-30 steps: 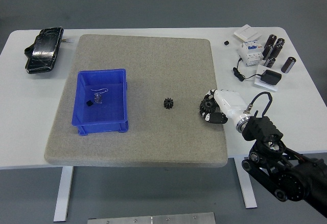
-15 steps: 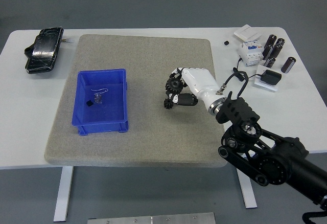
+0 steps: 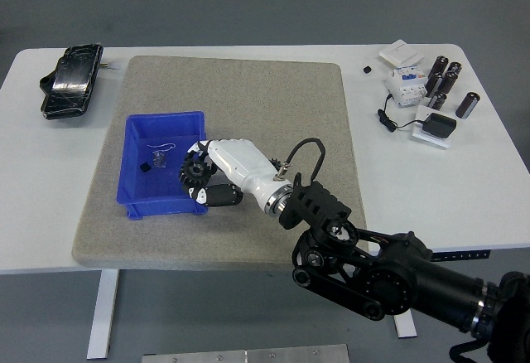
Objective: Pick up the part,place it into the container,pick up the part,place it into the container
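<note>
Right hand [image 3: 207, 182]: fingers curled, apparently gripping the black gear [image 3: 195, 172]. Blue bin [image 3: 137, 166] directly beneath; clear rim, release low.

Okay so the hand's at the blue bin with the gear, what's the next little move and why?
Probably ease a little further left, then open the fingers: the right hand holds the black gear just at the blue bin's right wall, not clearly over its floor yet.

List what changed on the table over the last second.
The right hand swept left across the grey mat, from its right edge to the blue bin. The small black gear stayed at its spot mid-mat; the hand's fingers are curled, apparently around a larger one, over the bin's right wall. The bin, its contents and the items at the table ends stayed put.
</note>
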